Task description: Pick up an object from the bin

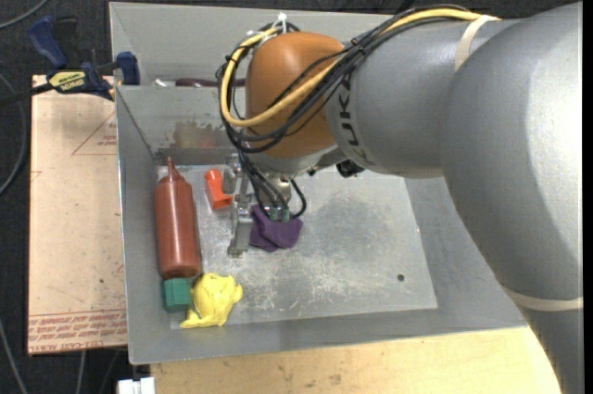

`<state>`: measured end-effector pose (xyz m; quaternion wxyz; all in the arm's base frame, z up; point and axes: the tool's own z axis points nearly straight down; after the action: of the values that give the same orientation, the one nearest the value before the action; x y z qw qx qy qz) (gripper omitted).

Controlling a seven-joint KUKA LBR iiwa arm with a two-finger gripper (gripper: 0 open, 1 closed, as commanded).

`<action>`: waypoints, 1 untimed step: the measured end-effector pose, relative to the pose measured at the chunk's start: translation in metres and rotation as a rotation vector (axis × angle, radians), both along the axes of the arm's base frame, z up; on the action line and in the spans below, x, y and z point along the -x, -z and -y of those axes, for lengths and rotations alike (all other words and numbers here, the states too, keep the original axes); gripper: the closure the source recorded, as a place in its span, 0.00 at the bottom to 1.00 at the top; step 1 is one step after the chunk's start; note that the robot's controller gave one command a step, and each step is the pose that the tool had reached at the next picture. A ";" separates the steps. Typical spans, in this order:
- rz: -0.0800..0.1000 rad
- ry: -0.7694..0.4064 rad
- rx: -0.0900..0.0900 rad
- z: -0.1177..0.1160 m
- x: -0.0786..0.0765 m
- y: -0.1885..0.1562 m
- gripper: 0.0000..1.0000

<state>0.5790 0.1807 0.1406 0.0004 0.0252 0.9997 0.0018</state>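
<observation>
Five loose items lie on the floor of the grey bin [361,253] in the camera view. The arm [445,95] enters from the right, and its orange wrist cover [283,91], wrapped in black and yellow cables [243,105], sits above the bin's centre-left area. The gripper [248,233] is lowered to the floor, immediately left of a crumpled purple object [277,232] near the middle of the bin. Contact between the two cannot be confirmed. Whether the gripper is open or closed cannot be determined, and no item is visibly held. A small orange piece [218,188] lies just up-left of the gripper. A reddish-brown squeeze bottle [176,221] lies lengthwise along the left wall. Below its base, a green block [176,293] sits against a yellow soft item [213,299] at the lower-left corner.
</observation>
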 end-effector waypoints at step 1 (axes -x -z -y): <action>-0.002 -0.162 0.002 0.007 -0.008 -0.008 0.00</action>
<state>0.5869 0.1734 0.1490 -0.0006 -0.0556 0.9985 0.0010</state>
